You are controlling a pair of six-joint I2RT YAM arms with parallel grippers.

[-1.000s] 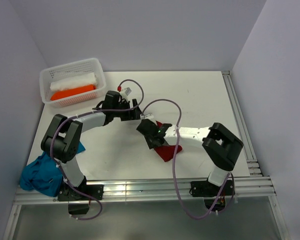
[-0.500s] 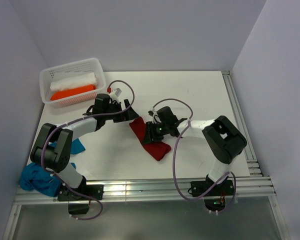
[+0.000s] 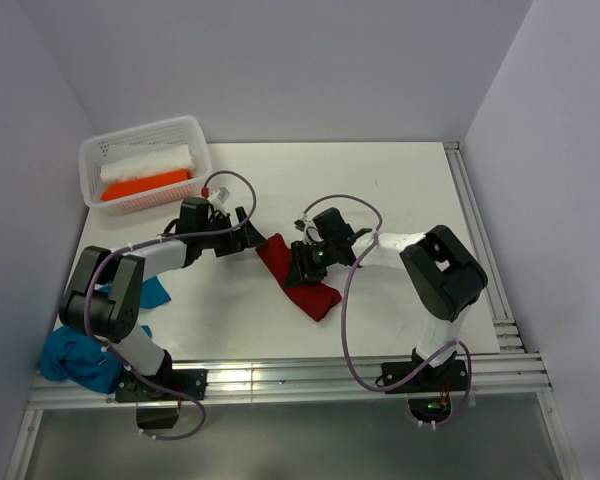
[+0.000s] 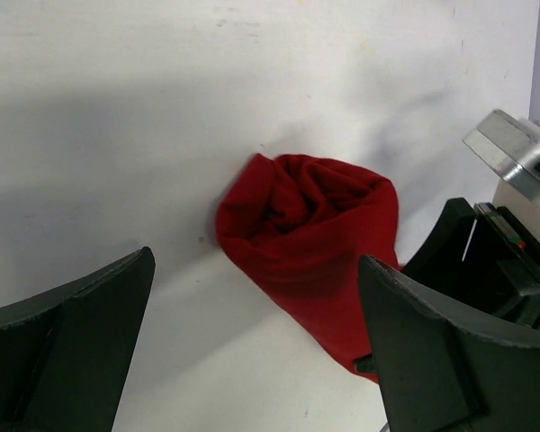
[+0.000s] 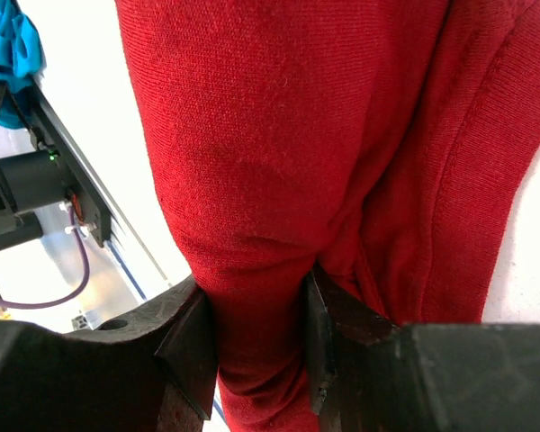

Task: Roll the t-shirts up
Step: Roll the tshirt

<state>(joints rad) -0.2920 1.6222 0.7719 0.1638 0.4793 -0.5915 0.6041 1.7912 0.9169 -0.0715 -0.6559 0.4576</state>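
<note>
While right gripper (image 5: 257, 315) pinches the rolled red t-shirt (image 3: 300, 287) mid-table | left gripper (image 3: 248, 237) spread empty just left | step: roll seemingly done | next: probably lift toward far-left basket (image 3: 198, 135)

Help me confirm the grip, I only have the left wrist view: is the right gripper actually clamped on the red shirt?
Observer: Yes. The right wrist view shows the right gripper with its fingers pinched on a fold of the dark red t-shirt.
Operator: Any other shirts waiting?
Observer: A teal-blue t-shirt lies heaped at the near left corner of the table.
Operator: And rolled ones?
Observer: The white basket at the far left holds a white roll and an orange roll, side by side.
</note>
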